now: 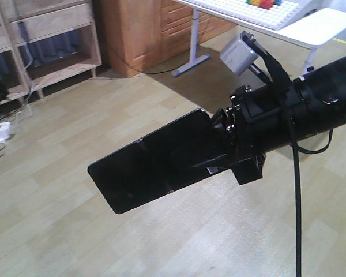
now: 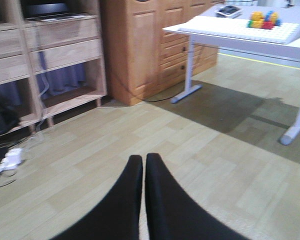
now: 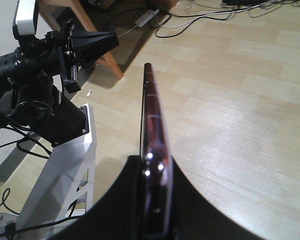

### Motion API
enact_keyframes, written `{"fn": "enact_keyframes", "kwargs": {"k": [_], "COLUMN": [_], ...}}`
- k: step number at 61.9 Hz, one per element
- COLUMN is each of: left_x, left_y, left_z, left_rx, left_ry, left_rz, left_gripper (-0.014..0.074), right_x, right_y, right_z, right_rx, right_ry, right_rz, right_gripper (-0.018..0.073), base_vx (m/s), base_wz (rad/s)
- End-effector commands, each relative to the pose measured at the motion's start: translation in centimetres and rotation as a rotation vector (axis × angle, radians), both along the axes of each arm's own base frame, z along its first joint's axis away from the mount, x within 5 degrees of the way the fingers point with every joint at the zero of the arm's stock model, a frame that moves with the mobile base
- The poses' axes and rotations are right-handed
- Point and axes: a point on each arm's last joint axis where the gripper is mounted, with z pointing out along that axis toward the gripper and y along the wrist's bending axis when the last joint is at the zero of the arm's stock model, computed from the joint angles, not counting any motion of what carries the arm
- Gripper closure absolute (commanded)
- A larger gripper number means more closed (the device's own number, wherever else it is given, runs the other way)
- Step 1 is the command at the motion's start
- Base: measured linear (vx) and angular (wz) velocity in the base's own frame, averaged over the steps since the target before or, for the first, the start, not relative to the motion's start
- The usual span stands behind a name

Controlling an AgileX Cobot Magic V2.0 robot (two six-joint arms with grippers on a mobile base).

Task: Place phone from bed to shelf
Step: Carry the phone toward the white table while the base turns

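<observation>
The phone (image 1: 155,167), large, flat and glossy black, hangs in the air over the pale wood floor, tilted down to the left. My right gripper (image 1: 219,153) is shut on its right end. The right wrist view shows the phone (image 3: 152,115) edge-on, its rosy rim clamped in my right gripper (image 3: 155,167). The shelf (image 1: 52,34) of pale planks stands at the far left, well away from the phone. In the left wrist view my left gripper (image 2: 143,161) is shut on nothing above the floor, with the shelf (image 2: 65,45) ahead on the left. The bed is out of view.
An orange-brown cabinet (image 1: 144,29) stands right of the shelf. A white table (image 1: 288,23) with coloured blocks fills the back right. A power strip (image 1: 0,134) and cables lie on the floor by the shelf. The left arm (image 3: 45,60) and robot base (image 3: 65,170) sit left of the phone.
</observation>
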Motion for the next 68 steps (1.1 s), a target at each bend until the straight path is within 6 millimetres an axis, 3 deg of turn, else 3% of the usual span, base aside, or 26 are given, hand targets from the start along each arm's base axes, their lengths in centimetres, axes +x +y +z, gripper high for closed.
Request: {"fn": "enact_keyframes", "kwargs": {"k": [1, 68], "left_x": [0.05, 0.05], "left_y": [0.05, 0.05], "left_z": [0.62, 0.62], "left_rx": [-0.015, -0.015], "left_ry": [-0.077, -0.077], "left_rz": [0.006, 0.006], "left_gripper": [0.0596, 0.0596], "right_x": [-1.36, -1.36], "right_y": [0.03, 0.03], "right_z": [2.23, 2.23], "right_rx": [0.093, 0.093], "right_ry": [-0.007, -0.007], "right_rz": [0.046, 0.046], "right_gripper": [0.0564, 0.0564], "base_vx": [0.11, 0.12], "base_wz": [-0.36, -0.39]}}
